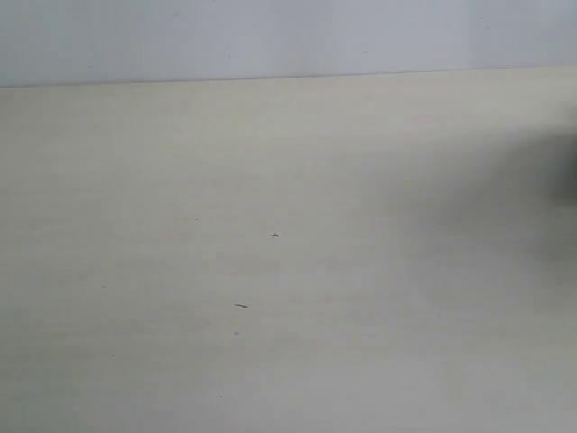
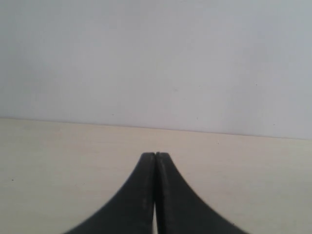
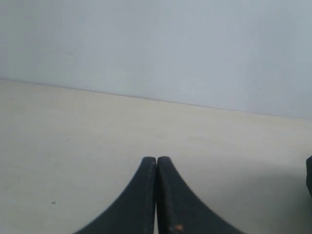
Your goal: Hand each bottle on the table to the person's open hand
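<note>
The pale cream wood-grain table [image 1: 288,271] fills the exterior view and carries only a few tiny dark specks. No bottles and no person's hand show in any view. My left gripper [image 2: 155,155] is shut, its black fingers pressed together with nothing between them, low over the table [image 2: 58,161]. My right gripper [image 3: 156,159] is likewise shut on nothing above the table [image 3: 73,146]. Neither gripper shows in the exterior view.
A plain pale grey wall [image 1: 270,36] rises behind the table's far edge. A dark blurred shape [image 1: 570,171] intrudes at the right edge of the exterior view, and a dark shape [image 3: 309,178] sits at the edge of the right wrist view.
</note>
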